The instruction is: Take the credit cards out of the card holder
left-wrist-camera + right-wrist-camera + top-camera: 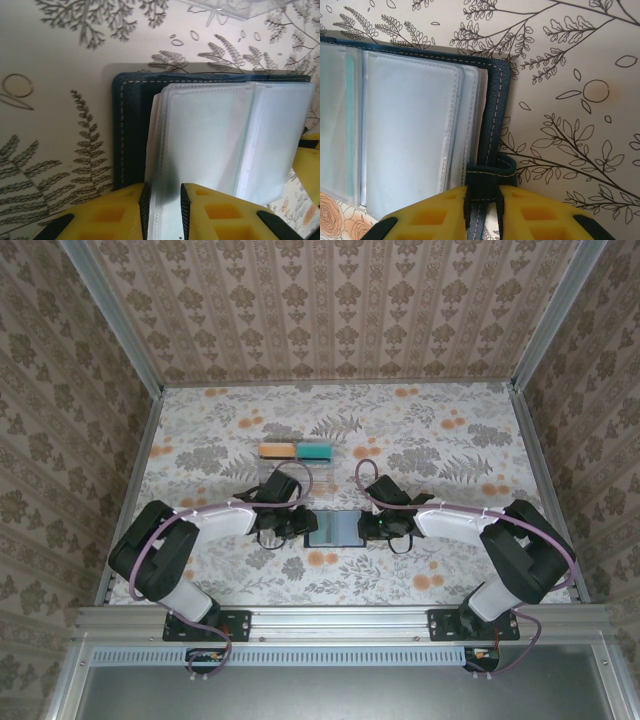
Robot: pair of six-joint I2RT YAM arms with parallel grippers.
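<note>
The dark blue card holder point(335, 528) lies open on the floral tabletop point(450, 440), between the two arms. The left jaws are part open over its clear plastic sleeves point(210, 140). The right jaws are clamped on the stitched strap point(485, 172) at the cover's outer edge. Two credit cards, an orange card point(277, 451) and a teal card point(317, 451), lie side by side in a clear plastic rack beyond the holder. A thin teal edge point(350, 100) shows through one sleeve.
</note>
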